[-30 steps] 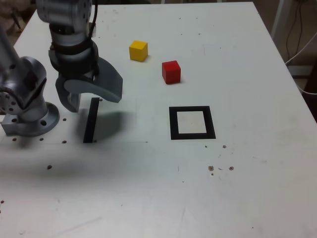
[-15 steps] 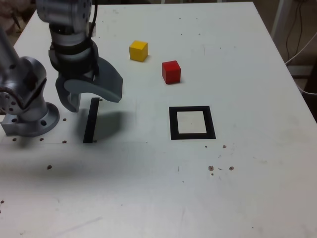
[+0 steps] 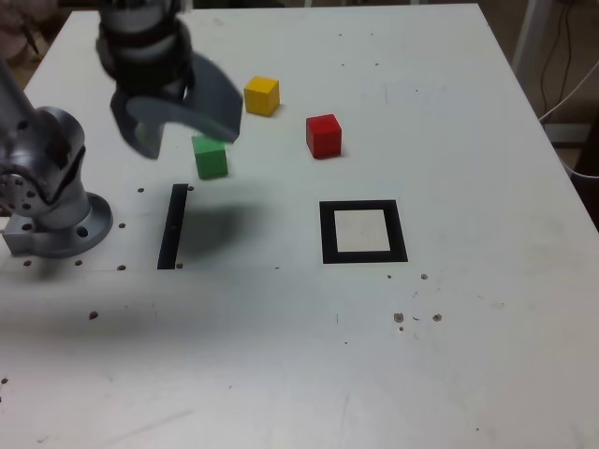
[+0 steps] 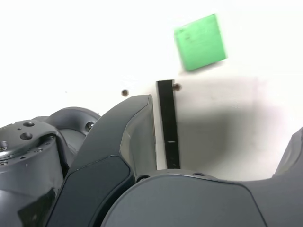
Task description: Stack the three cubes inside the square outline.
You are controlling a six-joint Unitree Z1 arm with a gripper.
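Tabletop (image 3: 281, 374) nearest the exterior camera is bare white, speckled with small dark marks. Farther in lies the square outline (image 3: 363, 232), a thick black frame with a white centre and nothing inside it. At the same depth, toward the exterior view's left, lies a narrow black strip (image 3: 172, 226), and beside that stands my grey base (image 3: 51, 201).

Just beyond the strip's far end sits the green cube (image 3: 211, 157), flat on the table. My claw (image 3: 180, 128) hangs above it with its jaws spread wide and nothing between them; one grey finger (image 3: 140, 136) shows toward the exterior view's left of the cube, the other reaches over toward the yellow cube. In the wrist view the green cube (image 4: 200, 42) sits clear of my fingers, just past the end of the strip (image 4: 168, 124), and one finger (image 4: 128, 137) lies alongside that strip.

Farther back, the red cube (image 3: 324, 136) stands well apart from the green one, toward the exterior view's right and beyond the outline. The yellow cube (image 3: 262, 95) is farthest, near my claw's far finger.
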